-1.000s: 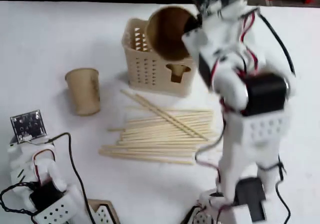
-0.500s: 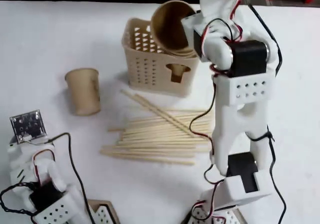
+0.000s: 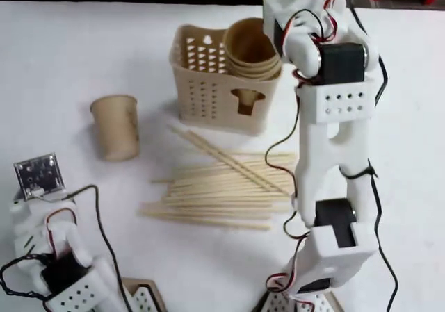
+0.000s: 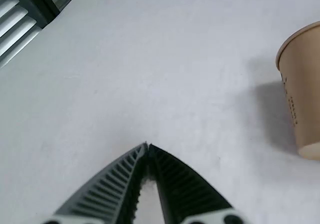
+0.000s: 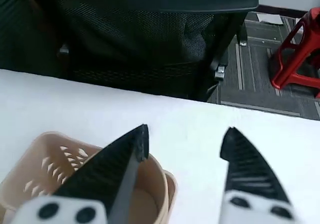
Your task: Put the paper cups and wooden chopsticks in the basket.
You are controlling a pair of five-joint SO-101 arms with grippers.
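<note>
A cream perforated basket (image 3: 208,89) stands at the back of the table, with nested paper cups (image 3: 252,48) upright in its right end. My right gripper (image 5: 187,136) hovers open just above those cups (image 5: 152,194), one finger over the rim and holding nothing. Another paper cup (image 3: 116,126) lies alone on its side to the basket's left. Wooden chopsticks (image 3: 222,187) lie in a loose pile in front of the basket. My left gripper (image 4: 148,146) is shut and empty, low over bare table, with the lone cup (image 4: 302,89) off to one side.
The right arm (image 3: 334,117) stretches from the front edge past the chopsticks' right end up to the basket. The left arm (image 3: 52,256) sits folded at the front left corner. A black chair (image 5: 135,39) and a red stool (image 5: 300,49) stand beyond the table's far edge.
The right arm swung the tilted cup upright and lowered it into the basket's stack, then let go; its gripper is now open. The left arm stayed still.
</note>
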